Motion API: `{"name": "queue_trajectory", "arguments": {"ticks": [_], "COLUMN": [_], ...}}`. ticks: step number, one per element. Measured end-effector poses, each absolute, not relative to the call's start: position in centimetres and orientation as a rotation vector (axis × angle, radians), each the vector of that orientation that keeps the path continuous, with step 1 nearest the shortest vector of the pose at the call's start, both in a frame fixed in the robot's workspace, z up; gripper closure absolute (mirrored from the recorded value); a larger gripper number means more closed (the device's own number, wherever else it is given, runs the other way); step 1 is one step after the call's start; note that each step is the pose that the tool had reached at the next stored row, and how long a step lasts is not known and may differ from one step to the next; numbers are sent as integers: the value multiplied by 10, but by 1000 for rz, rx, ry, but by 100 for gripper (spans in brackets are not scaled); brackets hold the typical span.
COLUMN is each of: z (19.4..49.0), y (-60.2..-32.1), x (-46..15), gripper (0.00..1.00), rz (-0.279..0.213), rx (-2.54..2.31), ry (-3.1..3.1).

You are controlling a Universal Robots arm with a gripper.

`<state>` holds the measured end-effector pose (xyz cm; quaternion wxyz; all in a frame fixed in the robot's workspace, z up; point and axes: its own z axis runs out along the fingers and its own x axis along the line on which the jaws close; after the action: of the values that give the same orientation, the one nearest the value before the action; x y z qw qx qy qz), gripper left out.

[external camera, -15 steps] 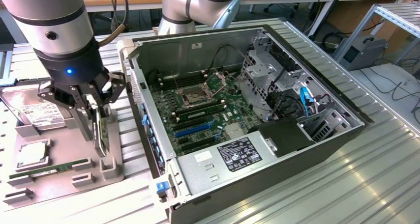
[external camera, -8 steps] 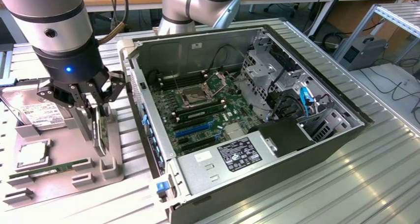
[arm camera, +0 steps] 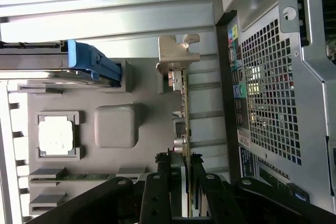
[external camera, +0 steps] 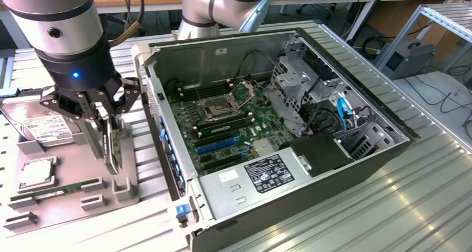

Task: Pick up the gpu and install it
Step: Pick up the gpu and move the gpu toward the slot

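Note:
The gpu (external camera: 110, 144) is a thin dark card held on edge in the air above the grey holder tray (external camera: 74, 199), at the exterior view's left. Its silvery end bracket (arm camera: 176, 53) is at the far end of the card (arm camera: 185, 108) from my fingers. My gripper (external camera: 103, 116) has come down from above and its black fingers (arm camera: 197, 169) sit on both faces of the card (arm camera: 182, 158), shut on it. The card's lower edge is clear of the holder. The open computer case (external camera: 295, 125) lies just to the exterior view's right, motherboard facing up, with blue expansion slots (external camera: 218, 146).
On the tray are a silver hard drive (external camera: 41, 127), a square processor chip (external camera: 35, 174) and a green memory stick (external camera: 55, 190). The case's perforated rear wall (arm camera: 273, 93) stands close beside the card. Everything sits on a ribbed metal table (external camera: 413, 208).

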<state>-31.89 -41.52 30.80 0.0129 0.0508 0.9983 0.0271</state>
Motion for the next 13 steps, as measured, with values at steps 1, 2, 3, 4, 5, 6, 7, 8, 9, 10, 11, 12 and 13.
{"name": "queue_trajectory", "arguments": {"ticks": [1,2,3,4,5,6,7,8,9,10,11,12,13], "z": [308,309,310,310,311,312,313,313,314,315,315,316,318], "y": [-415,-415,-415,-415,-415,-415,-415,-415,-415,-415,-415,-415,-415], "x": [-319,-319,-319,-319,-319,-319,-319,-319,-319,-319,-319,-319,-319], "gripper": [73,73,73,73,73,73,73,73,73,73,73,73,73], "rz": [85,85,85,85,85,85,85,85,85,85,85,85,85], "rx": [158,158,158,158,158,158,158,158,158,158,158,158,158], "ry": [3111,3111,3111,3111,3111,3111,3111,3111,3111,3111,3110,3111,3111]}}
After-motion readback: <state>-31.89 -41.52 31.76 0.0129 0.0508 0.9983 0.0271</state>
